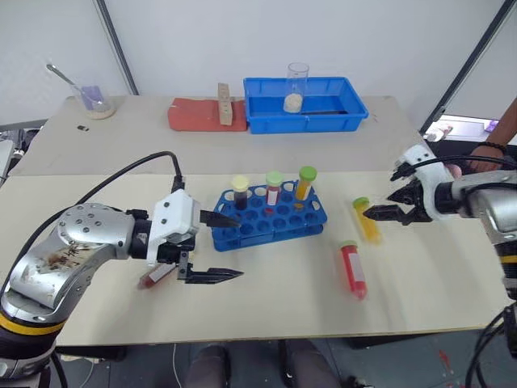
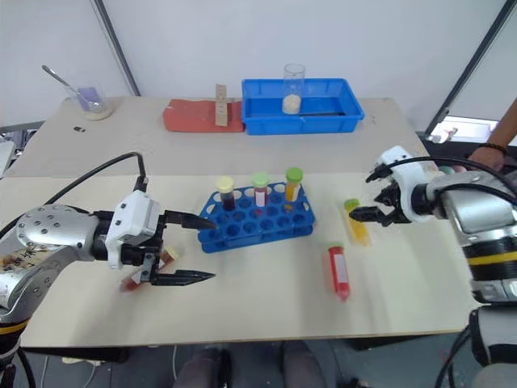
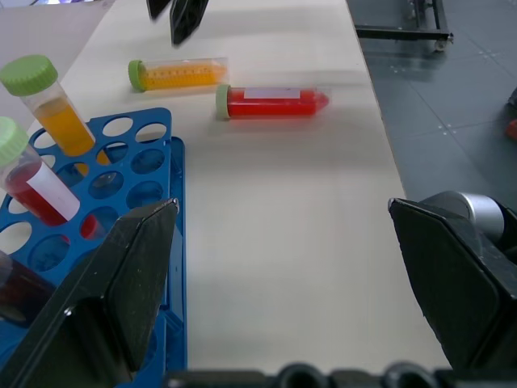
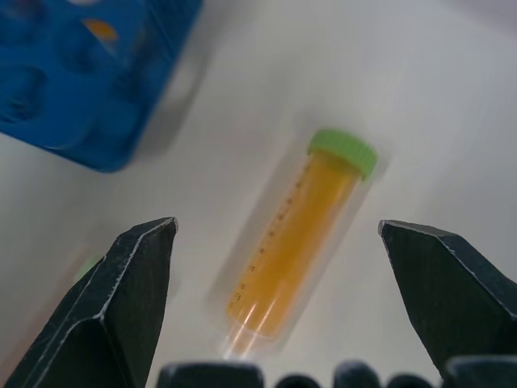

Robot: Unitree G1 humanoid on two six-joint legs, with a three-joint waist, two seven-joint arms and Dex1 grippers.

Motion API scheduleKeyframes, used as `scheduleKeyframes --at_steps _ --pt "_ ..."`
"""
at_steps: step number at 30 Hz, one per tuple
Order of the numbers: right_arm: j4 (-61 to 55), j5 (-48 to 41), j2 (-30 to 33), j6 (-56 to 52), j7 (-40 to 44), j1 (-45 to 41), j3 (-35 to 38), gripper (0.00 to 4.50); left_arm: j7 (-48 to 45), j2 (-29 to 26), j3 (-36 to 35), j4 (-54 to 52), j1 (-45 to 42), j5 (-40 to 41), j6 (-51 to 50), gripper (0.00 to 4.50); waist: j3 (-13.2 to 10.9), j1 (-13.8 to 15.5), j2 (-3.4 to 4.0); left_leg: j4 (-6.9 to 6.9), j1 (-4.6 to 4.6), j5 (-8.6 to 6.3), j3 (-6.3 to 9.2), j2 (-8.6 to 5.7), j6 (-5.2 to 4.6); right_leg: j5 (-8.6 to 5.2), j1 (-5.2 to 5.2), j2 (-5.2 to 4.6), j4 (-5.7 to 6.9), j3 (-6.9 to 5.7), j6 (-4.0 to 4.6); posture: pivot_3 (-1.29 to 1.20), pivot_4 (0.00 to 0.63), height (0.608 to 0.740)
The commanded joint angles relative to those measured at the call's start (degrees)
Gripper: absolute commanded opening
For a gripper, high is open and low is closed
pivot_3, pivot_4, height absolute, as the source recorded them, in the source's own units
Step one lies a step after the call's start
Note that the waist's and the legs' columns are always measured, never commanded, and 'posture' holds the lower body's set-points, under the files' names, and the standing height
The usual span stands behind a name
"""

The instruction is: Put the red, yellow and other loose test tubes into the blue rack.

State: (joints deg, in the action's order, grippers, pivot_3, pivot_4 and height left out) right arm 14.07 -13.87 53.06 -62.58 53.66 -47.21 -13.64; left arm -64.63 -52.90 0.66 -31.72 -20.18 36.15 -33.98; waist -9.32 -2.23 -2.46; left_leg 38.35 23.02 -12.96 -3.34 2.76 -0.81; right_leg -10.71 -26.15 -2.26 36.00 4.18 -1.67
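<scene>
Head views show the left gripper spread empty beside the blue rack, a dark red tube lying under its wrist. Between the right gripper's wide-open fingers lies the yellow tube; the red tube rests nearby. Reach underway, arm angled down; next, lower and close.

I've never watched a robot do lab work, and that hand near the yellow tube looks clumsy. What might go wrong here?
The yellow-orange tube with green cap lies flat between the open right gripper fingers; being round, it could roll away if nudged. The red tube with green cap lies close by and might get knocked. The open left gripper has one finger by the small blue plastic rack, so it might bump the rack and its three standing tubes.
</scene>
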Motion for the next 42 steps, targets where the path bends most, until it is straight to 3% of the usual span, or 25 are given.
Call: scheduleKeyframes --at_steps 1,11,21,24,27,33,37,42 --pt "9.34 4.36 -2.52 1.8 -0.63 -5.81 -3.04 4.45 0.4 1.19 0.98 -1.6 -1.43 0.27 0.51 4.49 0.0 -0.06 0.0 0.0 0.07 0.0 0.01 0.0 0.0 0.04 -0.02 0.0 -0.07 0.0 0.0 0.0 0.15 0.74" --pt "34.66 12.47 -11.33 10.34 1.07 -16.21 -6.85 4.45 2.15 1.91 1.29 -3.29 -0.06 -0.16 0.72 4.49 0.0 -0.26 0.0 0.03 0.13 0.0 0.06 -0.02 -0.01 0.14 -0.02 0.0 -0.11 -0.03 0.04 0.0 0.15 0.74" --pt "41.65 16.21 -14.46 13.22 3.32 -19.12 -6.18 1.22 3.04 1.86 1.4 -3.76 1.62 -0.75 1.43 4.5 0.0 -0.37 0.01 0.04 0.12 0.0 0.09 -0.01 -0.01 0.15 -0.01 0.0 -0.09 -0.05 0.03 0.0 0.15 0.74" --pt "40.09 15.31 -14.14 11.67 2.71 -19.43 -3.97 0.98 3.58 2.2 0.49 -2.96 1.65 -0.08 1.04 4.5 0.0 -0.36 0.01 0.05 0.12 0.0 0.09 -0.01 -0.01 0.15 -0.01 0.0 -0.08 -0.04 0.03 0.0 0.15 0.74" --pt "31.65 13.19 -11.73 9.33 3.41 -17.9 -0.51 0.98 4.04 1.78 -1.88 -1.46 1.97 0.69 0.64 4.5 -0.01 -0.4 0.03 0.06 0.12 0.0 0.1 -0.01 -0.01 0.15 -0.02 0.0 -0.05 -0.04 0.03 0.0 0.15 0.74" --pt "-11.55 0.6 -6.35 2.58 4.9 0.04 15.4 0.98 3.85 1.59 -6.56 1.07 4.13 1.84 0.73 4.5 -0.03 0.21 0.07 0.0 0.18 -0.02 0.25 0.0 -0.02 0.02 -0.05 0.01 -0.03 -0.17 -0.08 0.0 0.15 0.74" --pt "-34.61 -12.67 -16.02 5.39 2.08 13.31 30.3 0.98 3.0 2.15 -7.52 3.8 4.47 1.12 2.7 4.5 -0.03 0.37 0.06 0.0 0.16 -0.03 0.31 0.01 -0.03 -0.04 0.01 0.02 -0.05 -0.2 -0.15 0.0 0.15 0.74" --pt "-45.61 -11.66 -26.79 15.23 -8.84 24.28 30.45 0.98 3.84 4.57 -6.68 5.45 3.13 1.8 2.29 4.5 -0.03 0.45 0.06 0.37 0.17 -0.01 0.31 0.03 -0.01 -0.07 0.04 0.03 0.14 -0.21 -0.4 0.0 0.15 0.74"
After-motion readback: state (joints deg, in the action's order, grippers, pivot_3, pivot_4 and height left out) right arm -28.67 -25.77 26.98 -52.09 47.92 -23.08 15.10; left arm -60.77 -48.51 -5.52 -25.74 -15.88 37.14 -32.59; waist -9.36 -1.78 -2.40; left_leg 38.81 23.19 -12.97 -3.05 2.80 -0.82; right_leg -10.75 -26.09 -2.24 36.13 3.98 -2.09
